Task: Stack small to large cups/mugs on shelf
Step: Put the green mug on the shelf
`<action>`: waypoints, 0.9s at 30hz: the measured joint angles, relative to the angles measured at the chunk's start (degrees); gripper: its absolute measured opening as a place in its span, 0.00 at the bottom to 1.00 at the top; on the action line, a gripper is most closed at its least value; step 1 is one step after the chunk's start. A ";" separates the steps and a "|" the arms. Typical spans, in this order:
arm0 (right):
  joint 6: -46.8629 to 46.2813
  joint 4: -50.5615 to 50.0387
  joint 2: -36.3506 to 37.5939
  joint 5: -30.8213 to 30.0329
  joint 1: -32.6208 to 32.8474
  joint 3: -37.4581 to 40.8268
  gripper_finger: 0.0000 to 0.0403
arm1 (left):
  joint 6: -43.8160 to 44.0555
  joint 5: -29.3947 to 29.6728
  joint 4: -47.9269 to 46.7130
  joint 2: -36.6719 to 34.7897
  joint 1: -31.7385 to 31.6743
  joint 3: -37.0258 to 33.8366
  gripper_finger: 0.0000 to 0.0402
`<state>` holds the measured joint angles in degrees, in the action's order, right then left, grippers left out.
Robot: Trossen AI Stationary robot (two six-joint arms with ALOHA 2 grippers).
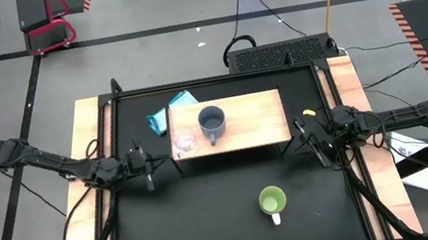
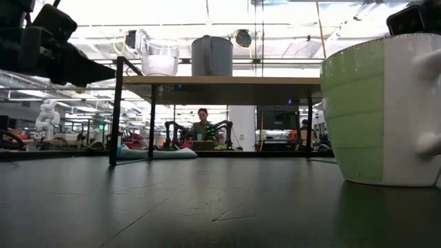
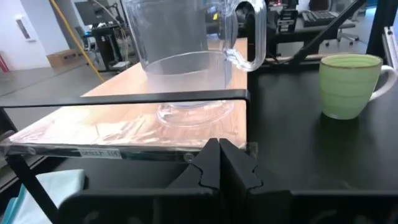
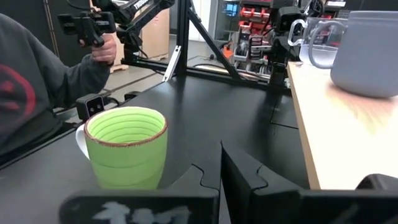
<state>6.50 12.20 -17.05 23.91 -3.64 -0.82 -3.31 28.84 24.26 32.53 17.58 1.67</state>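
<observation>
The glass cup (image 1: 184, 142) and the grey mug (image 1: 212, 121) stood side by side on the shelf (image 1: 259, 125), the cup near its left end and the mug just right of it, apart and not nested, so the stacking from small to large had not been done. The green mug (image 1: 272, 202) sat upright on the black table (image 1: 214, 225) well in front of the shelf, toward its right half, with its white handle turned to the near edge; as the largest piece it would probably serve as the base, which may be why it waited alone in open space where an arm could reach it. The left gripper (image 1: 144, 161) hovered just off the shelf's left end, fingers pressed together and holding nothing; its wrist view showed the cup close ahead on the plank and the green mug farther off. The right gripper (image 1: 319, 135) hung just off the shelf's right end, likewise closed and empty, with the green mug near in front of it and the grey mug beside it up on the plank. A blue cloth (image 1: 169, 113) lay at the shelf's far left corner. In the right wrist view a person's sleeve (image 4: 37, 93) showed beyond the table.
</observation>
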 joint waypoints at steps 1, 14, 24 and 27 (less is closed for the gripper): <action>-0.01 0.12 -0.11 -0.03 0.00 0.00 0.00 | 0.00 0.01 -0.03 0.00 0.00 0.00 0.01; -8.08 10.98 -0.77 0.22 0.00 -2.68 0.00 | -0.66 0.11 -0.38 0.02 0.00 0.02 0.02; -8.31 10.89 -6.46 1.94 0.01 -8.68 0.00 | 0.68 -3.14 -0.55 0.09 0.00 0.04 0.02; -8.82 10.92 -8.72 2.12 0.02 -10.18 0.00 | 0.26 -3.11 -0.60 0.09 0.02 0.04 0.01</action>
<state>-2.32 23.11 -25.77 26.03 -3.62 -11.00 -3.05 25.73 23.66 32.62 17.60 1.72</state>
